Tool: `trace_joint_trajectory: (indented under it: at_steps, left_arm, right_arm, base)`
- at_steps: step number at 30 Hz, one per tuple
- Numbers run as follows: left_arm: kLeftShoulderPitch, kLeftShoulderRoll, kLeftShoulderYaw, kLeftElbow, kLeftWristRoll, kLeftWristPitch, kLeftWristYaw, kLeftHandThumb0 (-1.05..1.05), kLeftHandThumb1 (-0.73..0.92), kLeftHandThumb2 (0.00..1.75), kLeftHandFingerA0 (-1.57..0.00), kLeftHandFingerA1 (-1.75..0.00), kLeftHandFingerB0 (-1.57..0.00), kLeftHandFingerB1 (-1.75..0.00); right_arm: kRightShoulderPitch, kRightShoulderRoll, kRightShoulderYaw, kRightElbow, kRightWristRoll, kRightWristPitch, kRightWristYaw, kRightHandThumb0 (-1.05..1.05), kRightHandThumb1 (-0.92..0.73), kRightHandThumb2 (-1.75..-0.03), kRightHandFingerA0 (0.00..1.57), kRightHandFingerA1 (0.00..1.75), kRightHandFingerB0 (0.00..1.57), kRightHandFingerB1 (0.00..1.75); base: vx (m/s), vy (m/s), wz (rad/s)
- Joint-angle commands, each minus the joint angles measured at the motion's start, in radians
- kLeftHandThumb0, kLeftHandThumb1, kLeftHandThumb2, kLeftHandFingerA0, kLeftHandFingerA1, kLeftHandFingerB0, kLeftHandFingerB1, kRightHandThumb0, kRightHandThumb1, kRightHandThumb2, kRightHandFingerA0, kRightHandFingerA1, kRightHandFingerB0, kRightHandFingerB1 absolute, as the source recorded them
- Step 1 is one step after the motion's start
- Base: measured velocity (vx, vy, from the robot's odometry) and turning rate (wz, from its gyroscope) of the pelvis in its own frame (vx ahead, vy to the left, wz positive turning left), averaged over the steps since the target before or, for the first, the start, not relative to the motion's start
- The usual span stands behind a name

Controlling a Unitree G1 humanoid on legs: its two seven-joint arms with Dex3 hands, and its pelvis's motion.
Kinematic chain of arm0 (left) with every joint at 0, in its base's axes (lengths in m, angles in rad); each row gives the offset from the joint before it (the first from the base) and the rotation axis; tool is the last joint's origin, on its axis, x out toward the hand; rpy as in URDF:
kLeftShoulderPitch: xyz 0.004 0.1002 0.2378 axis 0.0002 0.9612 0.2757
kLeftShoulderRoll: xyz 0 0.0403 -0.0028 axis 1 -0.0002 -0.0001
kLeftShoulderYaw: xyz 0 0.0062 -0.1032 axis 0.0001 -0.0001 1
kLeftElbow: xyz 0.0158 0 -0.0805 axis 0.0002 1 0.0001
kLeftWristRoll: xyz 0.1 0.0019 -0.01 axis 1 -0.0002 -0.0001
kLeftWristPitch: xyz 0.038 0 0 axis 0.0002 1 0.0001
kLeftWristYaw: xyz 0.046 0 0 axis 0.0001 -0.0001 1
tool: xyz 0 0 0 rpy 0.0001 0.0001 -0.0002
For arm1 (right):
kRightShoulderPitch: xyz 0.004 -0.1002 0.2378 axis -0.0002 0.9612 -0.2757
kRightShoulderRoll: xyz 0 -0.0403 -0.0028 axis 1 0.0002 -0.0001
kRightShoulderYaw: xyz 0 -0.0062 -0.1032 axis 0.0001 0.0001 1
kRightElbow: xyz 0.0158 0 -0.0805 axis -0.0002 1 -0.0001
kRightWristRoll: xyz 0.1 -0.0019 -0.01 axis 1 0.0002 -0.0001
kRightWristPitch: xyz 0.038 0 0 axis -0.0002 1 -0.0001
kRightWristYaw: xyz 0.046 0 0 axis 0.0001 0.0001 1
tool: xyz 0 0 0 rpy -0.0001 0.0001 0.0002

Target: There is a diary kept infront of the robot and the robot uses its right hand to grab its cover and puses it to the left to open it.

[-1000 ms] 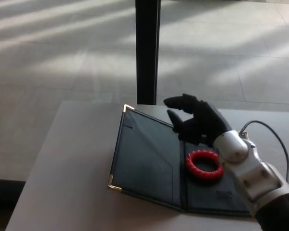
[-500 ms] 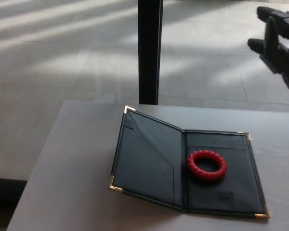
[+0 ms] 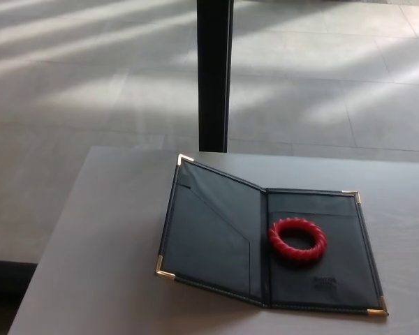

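Observation:
The diary (image 3: pixel 216 234) is a dark folder with gold corner caps, lying open on the grey table (image 3: pixel 105 244). Its left cover is spread to the left and raised slightly at the far corner; its right half lies flat. A red twisted ring (image 3: pixel 297 239) rests on the right inner page. Neither of my hands shows in the head view.
A black vertical post (image 3: pixel 214 73) stands just behind the table's far edge. Beyond it is a tiled floor with bands of sunlight. The table's left edge runs diagonally at the picture's left.
My right hand, over the diary's spine one second ago, rose to the upper right half a second ago and has now left the picture. The diary stays open.

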Motion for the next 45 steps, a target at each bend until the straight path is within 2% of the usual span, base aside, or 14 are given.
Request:
trace_joint_trajectory:
  at_steps: [1,5,11,19,20,22,23,24,26,35,36,43,44,45]
  left_arm:
    - [0.019,0.023,0.004,0.006,0.003,-0.029,-0.003,-1.05,0.92,1.06,-0.3,-1.63,-0.21,-1.4]
    - [0.016,0.029,0.01,0.005,-0.001,-0.02,0.005,-1.05,0.92,1.06,-0.28,-1.61,-0.21,-1.38]
    - [0.019,0.032,0.006,0.005,0.004,-0.019,0.011,-1.05,0.92,1.06,-0.29,-1.61,-0.22,-1.38]
    - [0.023,0.029,0.003,0.005,0.007,-0.023,0.009,-1.05,0.92,1.08,-0.28,-1.63,-0.15,-1.46]
    - [0.024,0.028,0.001,0.005,0.008,-0.025,0.008,-1.05,0.92,1.08,-0.29,-1.64,-0.16,-1.49]
    - [0.025,0.028,0.0,0.005,0.009,-0.026,0.008,-1.05,0.92,1.08,-0.29,-1.64,-0.16,-1.49]
    - [0.025,0.025,0.001,0.009,0.007,-0.022,0.008,-1.05,0.92,1.08,-0.27,-1.66,-0.14,-1.48]
    - [0.025,0.026,0.0,0.011,0.009,-0.023,0.009,-1.05,0.92,1.09,-0.28,-1.7,-0.16,-1.41]
    - [0.024,0.024,-0.005,0.016,0.015,-0.028,0.028,-1.05,0.92,1.08,-0.32,-1.7,-0.21,-1.41]
    - [0.039,0.017,-0.029,0.026,0.027,-0.044,0.031,-1.05,0.92,1.08,-0.26,-1.72,-0.15,-1.42]
    - [0.044,0.015,-0.034,0.026,0.031,-0.048,0.029,-1.05,0.92,1.1,-0.27,-1.72,-0.17,-1.43]
    - [0.045,0.009,-0.043,0.025,0.032,-0.05,0.034,-1.05,0.92,1.07,-0.28,-1.66,-0.2,-1.42]
    - [0.043,0.008,-0.043,0.022,0.033,-0.047,0.047,-1.05,0.92,1.07,-0.29,-1.68,-0.2,-1.41]
    - [0.047,0.008,-0.04,0.023,0.029,-0.046,0.041,-1.05,0.92,1.08,-0.26,-1.66,-0.15,-1.38]
  right_arm:
    - [0.158,-0.16,-0.186,0.003,0.046,0.028,0.019,-0.88,-0.92,-0.69,0.69,0.9,0.64,0.81]
    - [0.229,-0.223,-0.243,0.079,0.072,0.019,0.055,-0.85,-0.92,-0.69,0.66,0.97,0.53,0.89]
    - [0.302,-0.226,-0.269,0.188,0.09,-0.053,0.049,-0.77,-0.92,-0.68,0.7,0.99,0.61,0.92]
    - [0.51,-0.038,-0.258,0.249,0.103,-0.168,-0.001,-0.73,-0.92,-0.73,0.62,1.11,0.6,1.01]
    - [0.516,-0.002,-0.268,0.264,0.111,-0.172,-0.036,-0.83,-0.67,-1.06,0.7,1.03,0.74,0.98]
    - [0.519,0.037,-0.278,0.282,0.119,-0.177,-0.082,-0.83,-0.67,-1.06,0.7,1.03,0.74,0.98]
    - [0.536,0.095,-0.297,0.31,0.147,-0.228,-0.079,-0.76,-0.92,-0.72,0.58,1.16,0.57,1.12]
    - [0.546,0.114,-0.296,0.313,0.15,-0.242,-0.081,-0.71,-0.92,-0.87,0.58,1.19,0.46,1.07]
    - [0.553,0.191,-0.31,0.359,0.171,-0.294,-0.118,-0.76,-0.92,-0.73,0.62,1.28,0.54,1.11]
    - [0.602,0.311,-0.255,0.375,0.211,-0.34,-0.078,-0.76,-0.92,-0.7,0.45,1.17,0.37,1.09]
    - [0.612,0.331,-0.236,0.369,0.213,-0.33,-0.074,-0.78,-0.68,-1.09,0.61,0.95,0.43,0.85]
    - [0.648,0.374,-0.172,0.31,0.238,-0.262,-0.108,-0.73,-0.71,-1.08,0.65,0.95,0.47,0.84]
    - [0.653,0.38,-0.165,0.292,0.242,-0.249,-0.119,-0.68,-0.92,-0.73,0.58,1.05,0.46,0.94]
    - [0.665,0.382,-0.157,0.281,0.243,-0.241,-0.117,-0.71,-0.72,-1.08,0.65,0.94,0.48,0.83]
  base:
    - [0.0,0.0,0.0]
    - [0.0,0.0,0.0]
    - [0.0,0.0,0.0]
    - [0.0,0.0,0.02]
    - [0.0,0.0,0.0]
    - [0.0,0.0,0.0]
    - [0.0,0.0,0.0]
    - [0.0,0.0,0.0]
    - [0.0,0.0,0.0]
    - [0.0,0.0,0.0]
    - [0.0,0.0,0.0]
    - [0.0,0.0,0.0]
    - [0.0,0.0,0.0]
    - [0.0,0.0,0.0]
